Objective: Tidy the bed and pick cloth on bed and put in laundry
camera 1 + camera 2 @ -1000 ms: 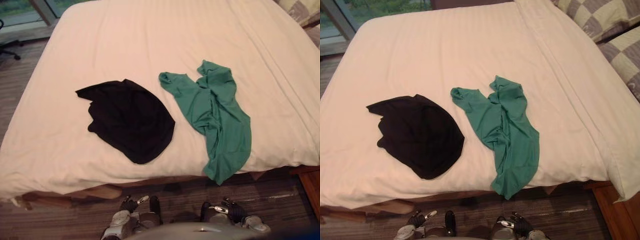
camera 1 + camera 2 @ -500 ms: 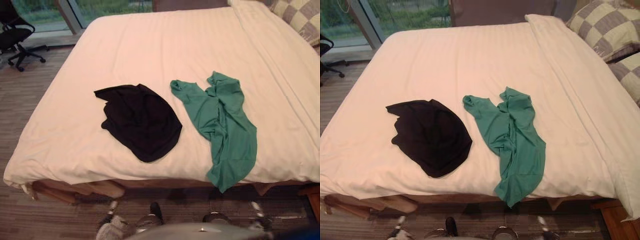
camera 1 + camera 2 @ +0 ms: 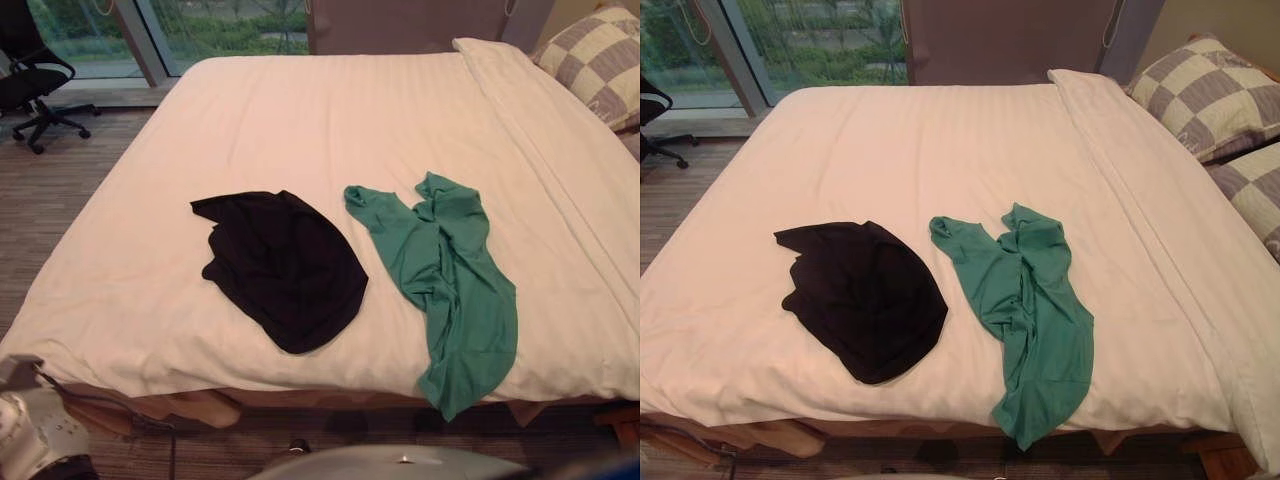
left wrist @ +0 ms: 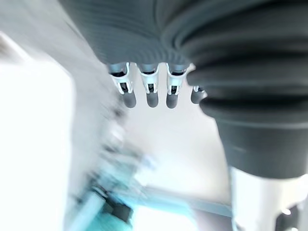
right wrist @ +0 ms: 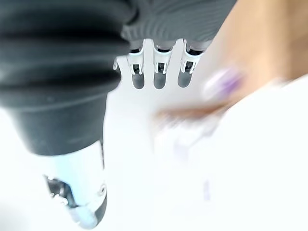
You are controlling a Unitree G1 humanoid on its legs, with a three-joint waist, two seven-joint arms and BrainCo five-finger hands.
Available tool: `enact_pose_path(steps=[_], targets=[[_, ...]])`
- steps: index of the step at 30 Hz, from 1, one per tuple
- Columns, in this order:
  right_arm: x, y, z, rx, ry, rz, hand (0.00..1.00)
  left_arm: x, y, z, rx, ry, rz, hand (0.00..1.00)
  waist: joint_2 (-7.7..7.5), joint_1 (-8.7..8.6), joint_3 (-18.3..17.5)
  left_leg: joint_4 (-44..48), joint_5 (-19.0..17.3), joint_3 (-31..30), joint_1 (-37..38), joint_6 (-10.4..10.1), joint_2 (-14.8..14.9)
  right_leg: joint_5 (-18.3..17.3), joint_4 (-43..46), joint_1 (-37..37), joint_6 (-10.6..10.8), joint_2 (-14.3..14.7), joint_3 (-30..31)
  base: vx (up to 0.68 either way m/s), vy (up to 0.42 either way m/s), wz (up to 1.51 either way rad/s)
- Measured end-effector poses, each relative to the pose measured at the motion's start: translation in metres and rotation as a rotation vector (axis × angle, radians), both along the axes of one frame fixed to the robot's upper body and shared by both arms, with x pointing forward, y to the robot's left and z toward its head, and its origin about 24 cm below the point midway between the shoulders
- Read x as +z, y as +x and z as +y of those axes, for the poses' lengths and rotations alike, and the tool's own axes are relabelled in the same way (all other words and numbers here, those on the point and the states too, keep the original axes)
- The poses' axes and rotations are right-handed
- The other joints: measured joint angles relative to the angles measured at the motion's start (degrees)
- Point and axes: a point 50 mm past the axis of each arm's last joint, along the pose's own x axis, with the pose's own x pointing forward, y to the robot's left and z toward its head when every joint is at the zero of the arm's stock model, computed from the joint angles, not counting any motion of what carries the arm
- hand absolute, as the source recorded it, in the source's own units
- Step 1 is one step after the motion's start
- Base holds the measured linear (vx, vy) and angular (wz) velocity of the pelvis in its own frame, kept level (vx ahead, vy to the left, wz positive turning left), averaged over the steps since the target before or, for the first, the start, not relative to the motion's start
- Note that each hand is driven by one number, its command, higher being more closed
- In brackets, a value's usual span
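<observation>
A crumpled black cloth (image 3: 285, 265) lies on the white bed (image 3: 300, 110), left of the middle and close to the near edge. To its right sprawls a green cloth (image 3: 445, 270), whose lower end hangs over the bed's near edge. The two cloths lie a little apart. In the left wrist view, my left hand (image 4: 149, 91) has relaxed fingers and holds nothing. My right hand (image 5: 159, 72) looks the same in the right wrist view: fingers loose, thumb apart, nothing in it.
Checked pillows (image 3: 1210, 95) lie at the bed's far right corner. A black office chair (image 3: 35, 85) stands on the floor at the far left, by the window. Striped carpet runs along the bed's left side and near edge.
The whole picture has shifted: the camera has tilted up toward the far side of the bed. Both cloths lie where they were on the bed.
</observation>
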Motion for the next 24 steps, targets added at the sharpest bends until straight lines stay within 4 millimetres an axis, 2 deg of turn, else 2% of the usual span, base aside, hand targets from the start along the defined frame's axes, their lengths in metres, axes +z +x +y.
enact_pose_path(steps=[1, 4, 6, 8, 10, 17, 24], targets=[[0.014, 0.018, 0.005, 0.072, -0.076, -0.001, 0.0, 0.001, 0.009, -0.016, -0.059, 0.085, -0.002, 0.0, -0.08, -0.13, 0.1, 0.0, -0.1, -0.1, 0.3, 0.0, -0.2, 0.3, 0.0, -0.1, -0.4, 0.1, 0.1, 0.08, 0.027, 0.01], [0.038, 0.066, 0.013, 0.245, -0.172, 0.014, 0.0, 0.02, 0.041, -0.049, -0.212, 0.235, -0.005, 0.0, -0.54, -0.04, 0.5, 0.1, -0.1, -0.2, 0.4, 0.0, 0.1, 1.2, -0.7, -0.3, -1.1, 0.7, 2.4, 0.01, 0.016, -0.02], [0.054, 0.115, 0.036, 0.501, -0.251, 0.126, 0.0, 0.041, 0.073, -0.073, -0.311, 0.33, 0.003, 0.0, -0.44, -0.38, 0.6, 0.1, -0.2, 0.1, 0.6, 0.2, -0.1, 1.6, -0.9, -0.8, -0.9, 0.7, 4.6, -0.03, 0.027, -0.2], [0.052, 0.129, 0.055, 0.612, -0.282, 0.183, 0.0, 0.047, 0.089, -0.09, -0.363, 0.385, 0.041, 0.0, -0.13, -1.09, 0.9, 0.2, -0.3, 0.3, 0.6, 0.3, -0.1, 1.9, -0.9, -1.0, -0.6, 0.7, 5.7, -0.01, 0.013, -0.16], [0.043, 0.135, 0.065, 0.677, -0.28, 0.237, 0.0, 0.043, 0.095, -0.1, -0.394, 0.417, 0.11, 0.0, 0.1, -2.21, 1.4, 0.7, -0.5, 0.4, 0.6, 0.6, -0.1, 2.3, -0.9, -1.0, -0.6, 0.7, 6.5, 0.01, 0.005, -0.13], [0.008, 0.142, 0.098, 0.803, -0.249, 0.403, 0.0, -0.011, 0.109, -0.142, -0.535, 0.504, 0.468, 0.0, -0.03, -4.03, 2.9, 0.7, -1.2, 1.7, 1.3, 0.7, -0.1, 2.7, -0.9, -1.1, -0.4, 0.7, 9.1, 0.0, -0.009, -0.14], [-0.002, 0.141, 0.117, 0.843, -0.208, 0.427, 0.0, -0.048, 0.105, -0.153, -0.66, 0.549, 0.723, 0.0, 0.32, -4.01, 4.3, 0.8, -1.0, 1.6, -0.1, 0.9, -0.2, 3.0, -0.9, -2.5, -0.3, 0.7, 9.5, -0.04, -0.024, 0.0]])
